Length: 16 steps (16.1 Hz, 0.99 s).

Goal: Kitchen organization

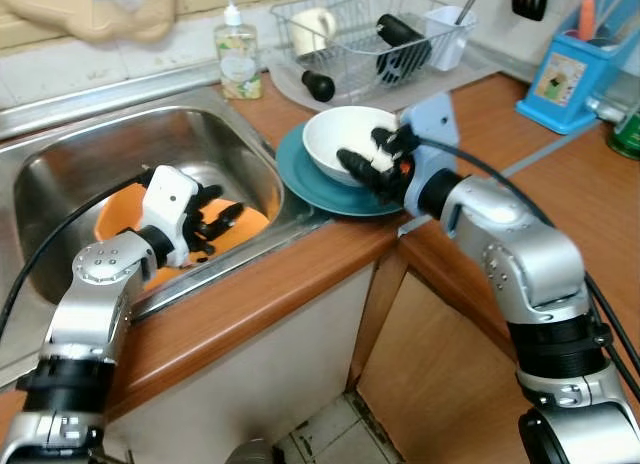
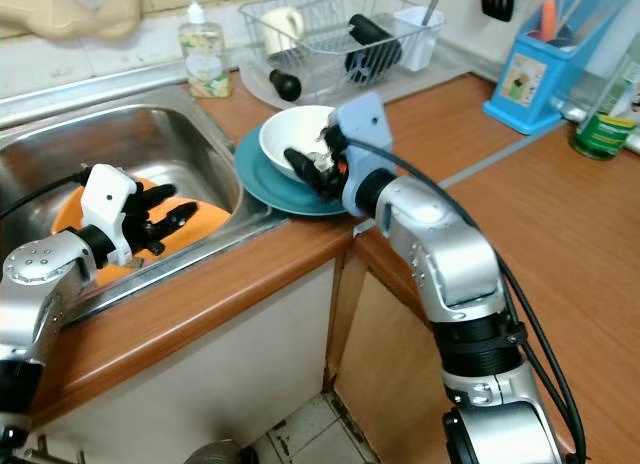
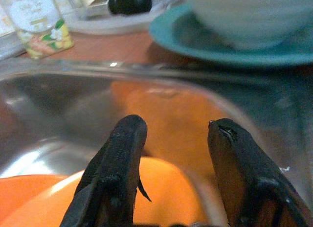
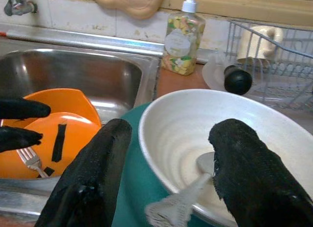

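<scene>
Centre frame: right gripper (image 1: 372,164), fingers spread, straddles the rim of the white bowl (image 1: 345,139) on the teal plate (image 1: 300,179). Lower left: left gripper (image 1: 215,224), open, above the orange plates (image 1: 115,216) in the sink (image 1: 60,164).

Even, bright indoor light, soft glare on the steel sink (image 1: 200,134), close black fingers (image 3: 120,163) slightly blurred.

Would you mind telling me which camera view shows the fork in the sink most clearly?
The right wrist view: the fork lies tines-up on the orange plate in the sink. The eye views show that plate, but the left gripper covers it; the left wrist view shows just orange.
</scene>
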Tool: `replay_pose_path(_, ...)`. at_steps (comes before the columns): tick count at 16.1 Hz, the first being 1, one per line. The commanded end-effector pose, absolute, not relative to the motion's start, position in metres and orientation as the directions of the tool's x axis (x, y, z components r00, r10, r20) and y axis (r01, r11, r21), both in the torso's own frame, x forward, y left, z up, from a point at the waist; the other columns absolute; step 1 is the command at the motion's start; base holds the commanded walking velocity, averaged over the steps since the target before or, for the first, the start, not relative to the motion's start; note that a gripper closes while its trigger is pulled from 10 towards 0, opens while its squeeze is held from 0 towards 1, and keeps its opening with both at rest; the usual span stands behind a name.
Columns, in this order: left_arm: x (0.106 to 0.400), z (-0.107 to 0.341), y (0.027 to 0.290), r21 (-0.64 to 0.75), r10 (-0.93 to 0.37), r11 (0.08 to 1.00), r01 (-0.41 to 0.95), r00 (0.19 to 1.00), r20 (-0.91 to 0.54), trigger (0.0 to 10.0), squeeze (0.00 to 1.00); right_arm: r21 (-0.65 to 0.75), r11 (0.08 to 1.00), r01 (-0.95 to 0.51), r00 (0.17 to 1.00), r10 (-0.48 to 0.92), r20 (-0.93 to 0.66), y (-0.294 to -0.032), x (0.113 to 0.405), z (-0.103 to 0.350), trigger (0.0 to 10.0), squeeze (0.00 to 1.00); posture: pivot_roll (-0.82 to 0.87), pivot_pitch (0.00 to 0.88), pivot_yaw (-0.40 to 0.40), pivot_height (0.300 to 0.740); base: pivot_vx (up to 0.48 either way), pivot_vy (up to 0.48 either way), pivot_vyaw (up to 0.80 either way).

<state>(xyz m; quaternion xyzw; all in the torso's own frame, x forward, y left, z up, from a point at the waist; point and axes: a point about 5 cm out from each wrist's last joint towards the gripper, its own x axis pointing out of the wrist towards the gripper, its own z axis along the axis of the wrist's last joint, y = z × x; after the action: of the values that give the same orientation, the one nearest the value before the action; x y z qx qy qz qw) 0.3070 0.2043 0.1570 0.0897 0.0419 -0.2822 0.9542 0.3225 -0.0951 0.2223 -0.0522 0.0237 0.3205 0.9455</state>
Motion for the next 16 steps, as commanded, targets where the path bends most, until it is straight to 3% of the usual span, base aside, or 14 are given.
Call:
replay_pose_path(1, 0.302, 0.164, 0.197, 0.107, -0.571, 0.808, 0.579, 0.815, -0.097, 10.0, 0.0, -0.086, 0.801, -0.593, 0.805, 0.586, -0.092, -0.096, 0.323, 0.219, 10.0, 0.0, 0.01, 0.0, 0.025, 0.74, 0.0, 0.0, 0.0)
replay_pose_path(5, 0.293, 0.168, 0.18, 0.044, -0.624, 0.777, 0.628, 0.778, -0.077, 10.0, 0.0, -0.043, 0.857, -0.513, 0.852, 0.503, -0.142, -0.109, 0.327, 0.207, 10.0, 0.0, 0.0, 0.0, 0.029, 0.74, 0.0, 0.0, 0.0)
replay_pose_path(6, 0.293, 0.171, 0.176, 0.026, -0.632, 0.773, 0.634, 0.772, -0.064, 10.0, 0.0, -0.002, 0.869, -0.495, 0.861, 0.49, -0.14, -0.112, 0.328, 0.206, 8.1, 0.0, 0.0, 0.0, 0.029, 0.74, 0.0, 0.0, 0.0)
replay_pose_path(7, 0.293, 0.173, 0.172, 0.018, -0.641, 0.766, 0.642, 0.766, -0.058, 10.0, 0.0, 0.017, 0.877, -0.48, 0.867, 0.477, -0.14, -0.116, 0.329, 0.204, 3.7, 0.0, 0.0, 0.0, 0.031, 0.74, 0.0, 0.0, 0.0)
replay_pose_path(10, 0.292, 0.175, 0.163, 0.008, -0.667, 0.744, 0.668, 0.743, -0.059, 10.0, 0.0, 0.029, 0.892, -0.451, 0.881, 0.45, -0.148, -0.123, 0.33, 0.201, 0.9, 0.0, 0.0, 0.0, 0.034, 0.74, 0.0, 0.0, 0.0)
replay_pose_path(12, 0.29, 0.175, 0.157, -0.003, -0.684, 0.728, 0.685, 0.727, -0.061, 10.0, 0.0, 0.04, 0.895, -0.444, 0.883, 0.445, -0.147, -0.126, 0.33, 0.201, 0.0, 0.0, -0.01, 0.0, 0.037, 0.74, 0.0, 0.0, 0.0)
replay_pose_path(16, 0.286, 0.176, 0.151, -0.019, -0.705, 0.709, 0.705, 0.707, -0.056, 10.0, 0.0, 0.049, 0.886, -0.461, 0.873, 0.463, -0.15, -0.125, 0.328, 0.2, 0.0, 0.0, -0.01, 0.0, 0.037, 0.74, 0.0, 0.0, 0.0)
